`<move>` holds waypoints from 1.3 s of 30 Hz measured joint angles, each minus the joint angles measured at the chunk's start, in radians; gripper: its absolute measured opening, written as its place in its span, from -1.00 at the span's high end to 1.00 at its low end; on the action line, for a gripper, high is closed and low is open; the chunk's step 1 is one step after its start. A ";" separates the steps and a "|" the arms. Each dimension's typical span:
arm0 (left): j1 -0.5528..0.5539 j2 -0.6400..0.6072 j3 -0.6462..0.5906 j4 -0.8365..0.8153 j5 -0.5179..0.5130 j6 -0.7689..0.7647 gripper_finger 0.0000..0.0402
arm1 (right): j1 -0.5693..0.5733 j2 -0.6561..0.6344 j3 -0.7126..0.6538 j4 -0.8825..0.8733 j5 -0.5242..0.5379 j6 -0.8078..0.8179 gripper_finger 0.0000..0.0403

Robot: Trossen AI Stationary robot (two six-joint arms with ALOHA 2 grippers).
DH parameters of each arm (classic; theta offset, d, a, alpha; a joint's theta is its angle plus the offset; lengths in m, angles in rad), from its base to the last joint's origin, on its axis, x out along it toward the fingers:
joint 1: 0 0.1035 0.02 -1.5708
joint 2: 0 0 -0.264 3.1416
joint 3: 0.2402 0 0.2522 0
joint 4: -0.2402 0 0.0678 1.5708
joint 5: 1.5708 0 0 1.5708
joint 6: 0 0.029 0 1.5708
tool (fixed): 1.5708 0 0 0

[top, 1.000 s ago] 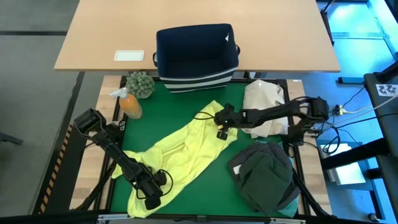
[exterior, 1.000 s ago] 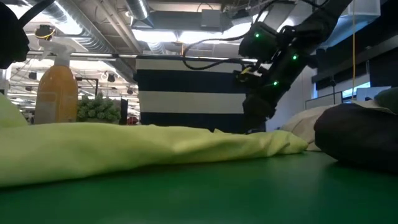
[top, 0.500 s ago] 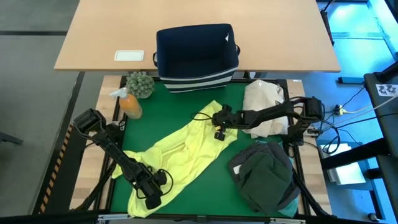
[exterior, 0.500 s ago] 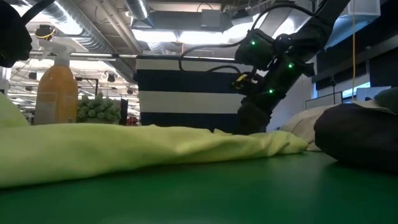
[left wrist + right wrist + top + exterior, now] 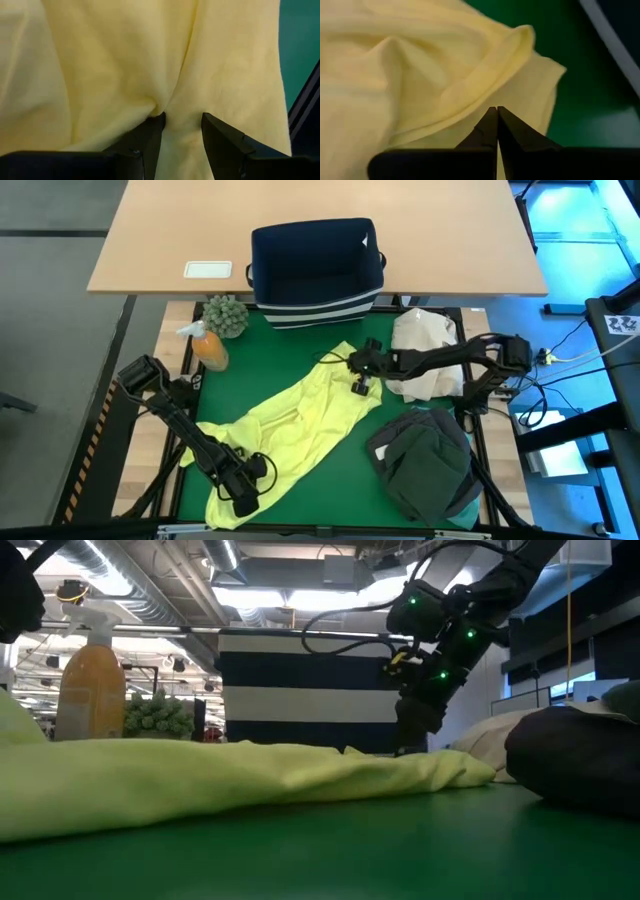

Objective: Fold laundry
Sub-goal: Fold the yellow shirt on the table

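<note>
Early going: the yellow shirt (image 5: pixel 290 425) lies rumpled and unfolded below the bin (image 5: pixel 316 272). Left gripper (image 5: pixel 243 498) half-closed, over its near end; right gripper (image 5: pixel 358 385) fully closed at the far corner, grip unclear. Dark clothes (image 5: pixel 425 460) untouched.

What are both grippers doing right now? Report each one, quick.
Left gripper: fingers part open at the yellow-green shirt.
Right gripper: fingers shut over the shirt's far corner; no cloth visibly pinched.
</note>
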 joint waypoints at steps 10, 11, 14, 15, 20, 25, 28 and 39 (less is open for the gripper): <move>-0.015 0.000 0.000 0.002 -0.015 -0.021 0.32 | -0.017 0.005 0.000 0.035 -0.209 0.027 0.82; -0.015 0.000 0.000 0.003 -0.015 -0.021 0.32 | -0.018 0.007 0.000 0.035 -0.207 0.029 0.76; -0.015 0.000 0.000 0.006 -0.013 -0.024 0.32 | -0.019 0.007 0.000 0.040 -0.202 0.033 0.54; -0.015 0.000 0.000 0.006 -0.012 -0.025 0.32 | -0.018 0.007 0.000 0.042 -0.201 0.037 0.46; -0.015 0.000 0.000 0.007 -0.011 -0.025 0.32 | -0.018 0.007 0.000 0.041 -0.195 0.059 0.15; -0.015 0.000 0.000 0.007 -0.013 -0.025 0.32 | -0.018 0.007 0.000 0.060 -0.194 0.059 0.05; -0.016 0.000 0.000 0.007 -0.018 -0.025 0.32 | -0.018 0.007 0.000 0.067 -0.166 0.058 0.07; -0.016 0.000 0.000 0.008 -0.022 -0.018 0.32 | -0.018 0.103 0.000 0.126 -0.152 0.052 0.15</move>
